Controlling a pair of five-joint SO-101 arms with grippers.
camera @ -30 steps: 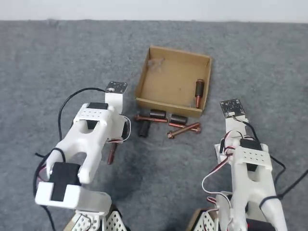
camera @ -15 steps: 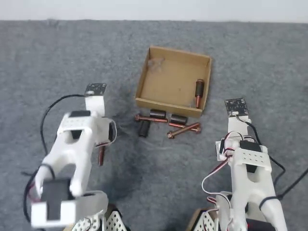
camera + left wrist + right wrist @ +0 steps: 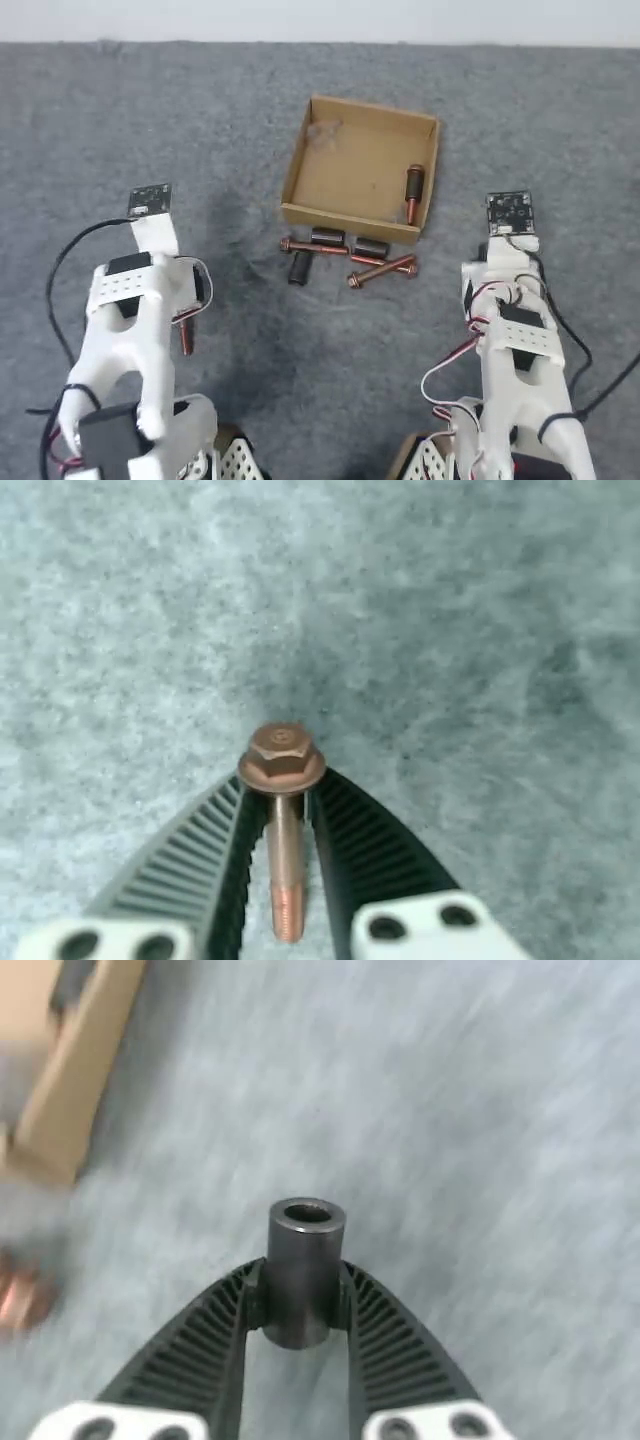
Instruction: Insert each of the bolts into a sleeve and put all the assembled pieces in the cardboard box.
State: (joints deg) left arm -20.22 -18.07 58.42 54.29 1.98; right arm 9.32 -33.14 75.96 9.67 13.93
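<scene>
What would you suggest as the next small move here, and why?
Probably bring the left gripper, shut on a copper bolt, toward the right gripper, which holds a dark sleeve with its bore clear, so the two can be lined up; in the high view the arms sit well apart.

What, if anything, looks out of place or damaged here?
Nothing stands out. The left gripper holds a bolt, the right gripper a sleeve, both held squarely; one assembled piece lies in the cardboard box.
</scene>
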